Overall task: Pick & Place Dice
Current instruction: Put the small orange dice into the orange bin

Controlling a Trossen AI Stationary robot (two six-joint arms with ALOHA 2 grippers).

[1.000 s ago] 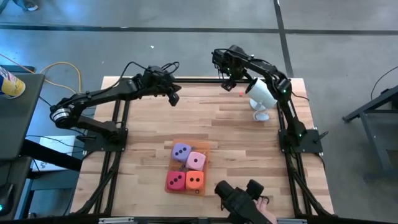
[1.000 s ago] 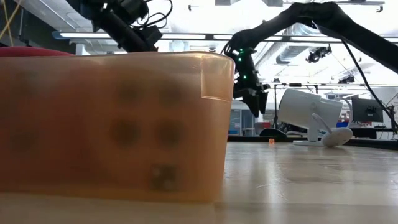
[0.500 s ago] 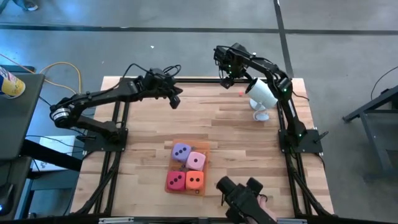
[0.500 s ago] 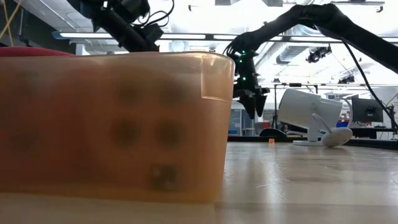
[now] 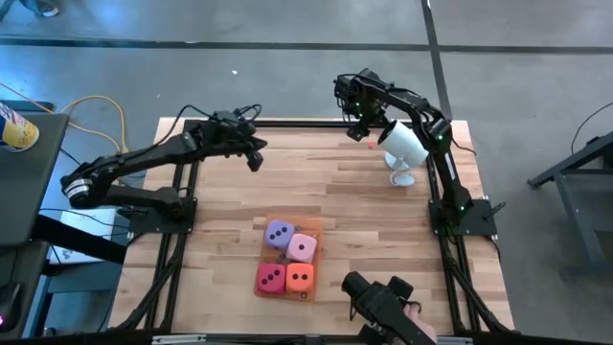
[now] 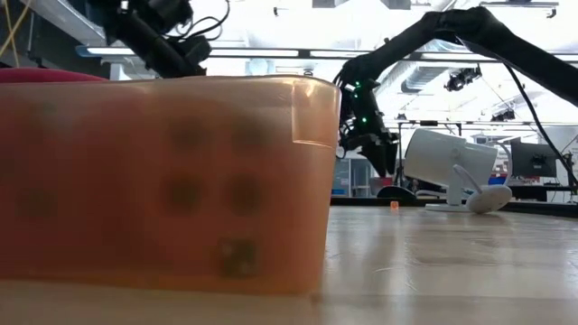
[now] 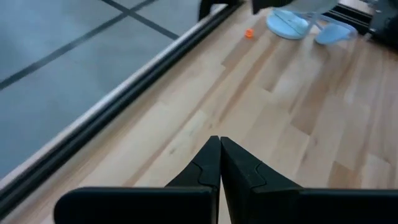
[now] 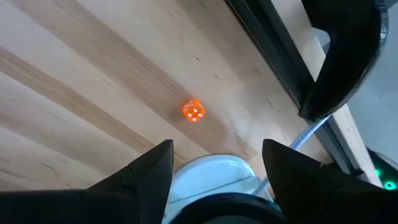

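Dice work looks close to finished for the four soft cubes: the purple die (image 5: 279, 233), pink die (image 5: 303, 247), red die (image 5: 270, 278) and orange die (image 5: 300, 278) sit packed two by two in the translucent orange bin (image 5: 317, 226) at the near middle of the desk (image 5: 354, 201), each touching its neighbours. Neither arm holds anything. The left tool (image 5: 255, 161) hangs over the far left part of the desk with its fingers (image 7: 211, 163) pressed together, empty, well apart from the cubes. The right tool (image 5: 358, 126) hovers at the far edge beside the white camera (image 5: 402, 146), its fingers (image 8: 155, 167) spread apart and empty, looking down on a tiny orange die (image 8: 193, 111) lying loose on the bare wood just beside the camera's base. If that small die counts as part of the job, picking it up and placing it is what remains; otherwise the placing seems done.
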